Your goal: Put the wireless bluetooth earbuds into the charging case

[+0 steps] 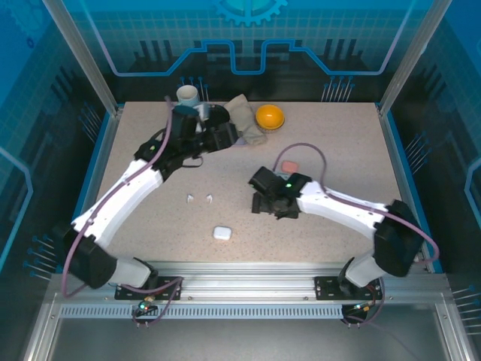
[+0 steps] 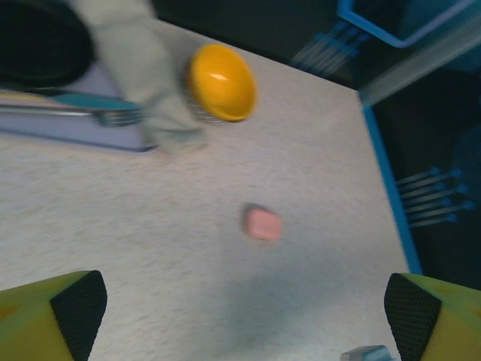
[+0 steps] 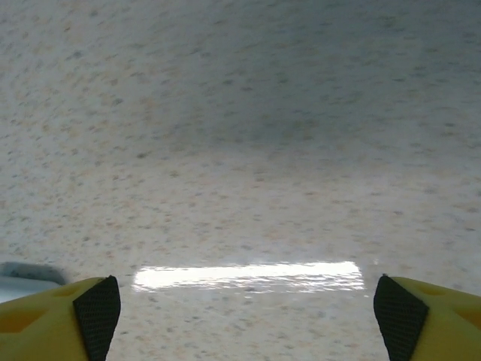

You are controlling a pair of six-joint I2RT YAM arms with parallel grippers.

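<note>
Speckled beige table [image 1: 346, 143], pink case [image 1: 289, 165], white case [image 1: 221, 233].

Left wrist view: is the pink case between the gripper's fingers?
No, the pink case lies well ahead of the open left gripper, touching neither finger.

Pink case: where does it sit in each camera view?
Top external: pink case right of centre, mid-table.
Left wrist: case at centre, on the table.
Right wrist: speckled table with a glare strip.
Shared landmark: yellow bowl, beyond the case in top and left-wrist views.
</note>
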